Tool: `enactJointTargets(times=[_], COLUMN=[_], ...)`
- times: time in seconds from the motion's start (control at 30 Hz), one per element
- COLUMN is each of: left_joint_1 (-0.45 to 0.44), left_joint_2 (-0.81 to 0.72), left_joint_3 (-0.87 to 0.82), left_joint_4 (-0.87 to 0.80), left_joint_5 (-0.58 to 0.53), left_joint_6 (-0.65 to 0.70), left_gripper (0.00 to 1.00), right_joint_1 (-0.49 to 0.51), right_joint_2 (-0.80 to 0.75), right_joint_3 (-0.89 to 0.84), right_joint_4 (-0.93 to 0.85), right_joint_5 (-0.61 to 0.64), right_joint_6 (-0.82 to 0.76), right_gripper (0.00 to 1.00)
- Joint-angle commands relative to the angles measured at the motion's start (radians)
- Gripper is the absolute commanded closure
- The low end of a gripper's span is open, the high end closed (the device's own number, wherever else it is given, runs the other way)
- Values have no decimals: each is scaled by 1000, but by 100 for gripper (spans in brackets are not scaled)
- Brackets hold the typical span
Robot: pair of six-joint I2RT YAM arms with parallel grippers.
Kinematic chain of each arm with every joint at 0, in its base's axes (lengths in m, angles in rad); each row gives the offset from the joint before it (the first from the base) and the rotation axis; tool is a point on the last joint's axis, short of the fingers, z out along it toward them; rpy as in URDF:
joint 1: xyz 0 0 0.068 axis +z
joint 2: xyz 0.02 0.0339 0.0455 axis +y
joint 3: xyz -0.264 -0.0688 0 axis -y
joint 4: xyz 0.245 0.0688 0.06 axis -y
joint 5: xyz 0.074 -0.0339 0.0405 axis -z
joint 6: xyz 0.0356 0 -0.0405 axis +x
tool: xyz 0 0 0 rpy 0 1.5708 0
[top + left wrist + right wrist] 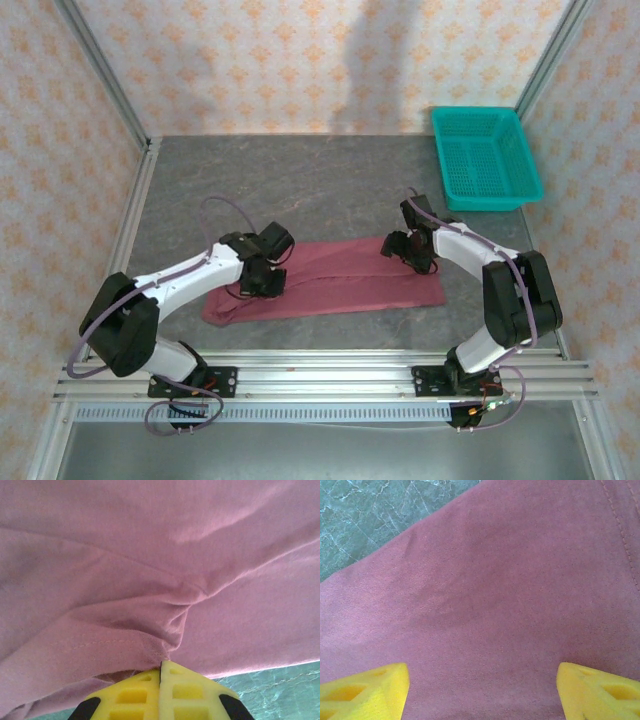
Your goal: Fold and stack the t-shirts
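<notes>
Maroon cotton in a single piece: one t-shirt [340, 280] lies as a long, flattened band across the near half of the grey stone-patterned worktop [300, 180], stretched between the two arms. At the band's left part, the left gripper [262, 283] is down on the cloth. The left wrist view shows its two yellow fingers [135, 695] pressed together, pinching a puckered fold of the t-shirt [160, 580], with creases fanning out from the tips. At the band's upper right end, the right gripper [410, 255] sits over the fabric. In the right wrist view its two yellow fingers [365, 692] are spread wide, with smooth, flat t-shirt [495, 590] between them and nothing gripped. One teal mesh basket [487, 160] stands at the far right corner of the worktop, well apart from the t-shirt.
</notes>
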Motion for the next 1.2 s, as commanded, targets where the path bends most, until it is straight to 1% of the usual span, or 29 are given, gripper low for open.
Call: enactJointTargets(times=[0.0,0.23,0.5,0.57,0.6,0.63,0.7,0.73,0.77,0.87,0.97,1.0,1.07,1.1,1.17], left_joint_1=[-26,-69,-108,-110,-110,-110,-110,-110,-110,-99,-39,-7,79,117,203], left_joint_2=[-25,-16,37,42,39,28,-17,-42,-72,-169,-273,-295,-322,-318,-287], left_joint_3=[-7,-14,-37,-45,-49,-53,-60,-59,-59,-47,-47,-54,-80,-91,-112], left_joint_4=[19,64,100,87,78,76,79,83,84,19,-53,-65,-67,-61,-21], left_joint_5=[8,42,74,69,67,67,76,89,98,59,-8,-28,-61,-66,-42], left_joint_6=[-72,-124,-147,-150,-148,-148,-153,-149,-147,-142,-188,-213,-263,-283,-301], left_gripper=[100,100,100,98,95,91,70,62,57,47,38,36,34,34,35], right_joint_1=[5,5,4,5,5,5,4,6,6,5,6,6,5,6,5], right_joint_2=[-11,-16,-18,-17,-18,-19,-19,-20,-19,-20,-23,-23,-20,-20,-20], right_joint_3=[-16,-28,-36,-33,-33,-30,-26,-25,-22,-15,-10,-10,-10,-10,-11], right_joint_4=[9,13,15,14,12,10,4,3,0,-12,-18,-18,-12,-8,7], right_joint_5=[19,19,19,19,18,18,23,25,25,34,36,36,32,25,9], right_joint_6=[6,8,11,9,9,7,5,3,0,-6,-11,-11,-8,-8,-10], right_gripper=[23,23,23,23,23,23,23,23,23,23,23,23,23,23,23])
